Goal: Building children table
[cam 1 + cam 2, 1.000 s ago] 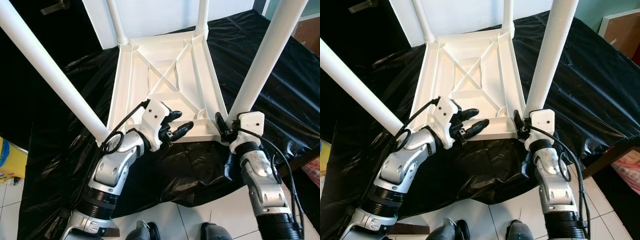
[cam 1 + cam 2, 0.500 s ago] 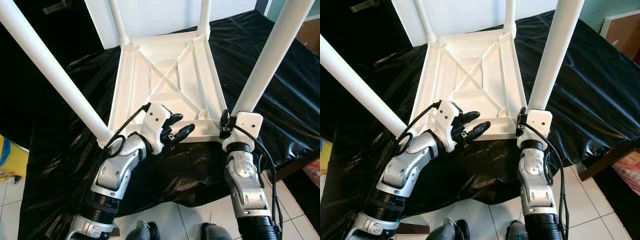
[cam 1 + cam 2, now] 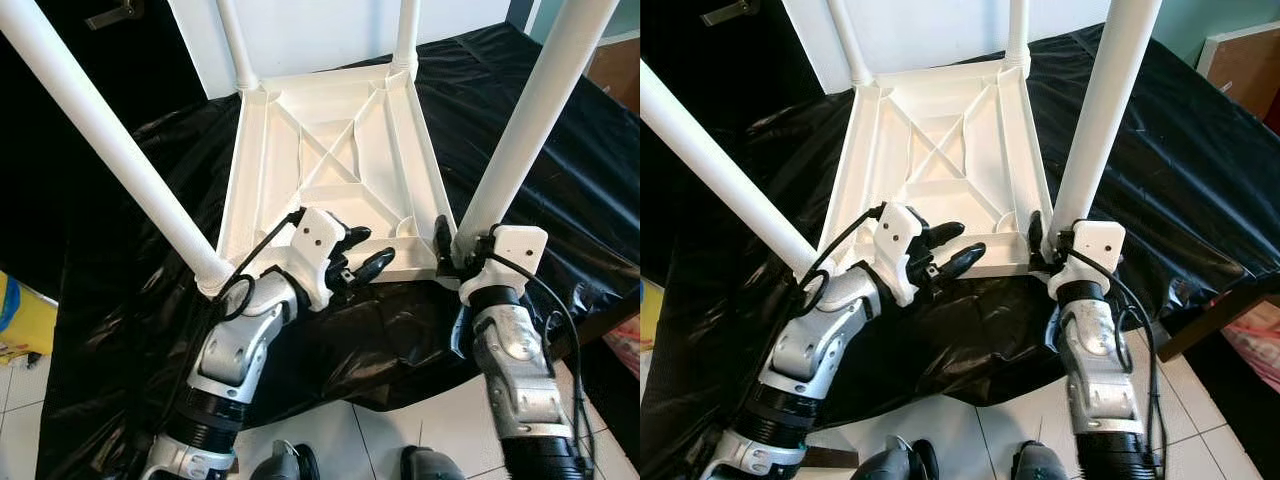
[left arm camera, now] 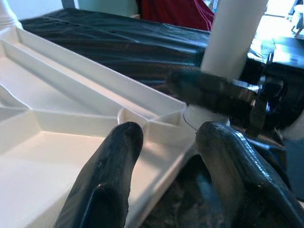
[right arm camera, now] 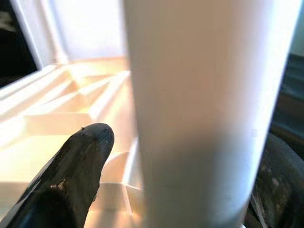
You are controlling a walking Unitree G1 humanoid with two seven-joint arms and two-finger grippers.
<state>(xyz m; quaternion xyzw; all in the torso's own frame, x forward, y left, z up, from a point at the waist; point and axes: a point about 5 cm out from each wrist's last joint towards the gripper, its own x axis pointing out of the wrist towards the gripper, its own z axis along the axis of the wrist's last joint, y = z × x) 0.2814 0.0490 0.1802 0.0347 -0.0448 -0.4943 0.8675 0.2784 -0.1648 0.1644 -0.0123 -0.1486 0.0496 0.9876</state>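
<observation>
a black plastic sheet [image 3: 560,170] covers a raised surface, crinkled and glossy, hanging over its near edge down toward a floor of pale tiles [image 3: 440,420]. behind the sheet stands a white wall panel [image 3: 320,30], with darkness to its left and a bit of teal wall at the far right corner. a yellow object [image 3: 22,325] sits at the left edge near the floor, and a brown board [image 3: 1245,65] leans at the right. the robot's two dark feet [image 3: 285,465] show at the bottom.

the children's table [image 3: 330,160] lies upside down on the sheet, its ribbed white underside facing up with a crossed brace in the middle. four white legs rise from its corners: two far legs [image 3: 235,45] near the wall, a near left leg [image 3: 110,150] slanting up toward the left, and a near right leg [image 3: 525,120] standing at the near right corner.

the left gripper [image 3: 362,255] reaches over the table's near rim, its fingers [image 4: 111,180] spread apart with the rim between them, grasping nothing; the lower finger lies just over the edge of the sheet. the right gripper [image 3: 1052,238] is at the base of the near right leg, its fingers [image 5: 71,175] set on either side of the white tube and open around it just above the socket.
</observation>
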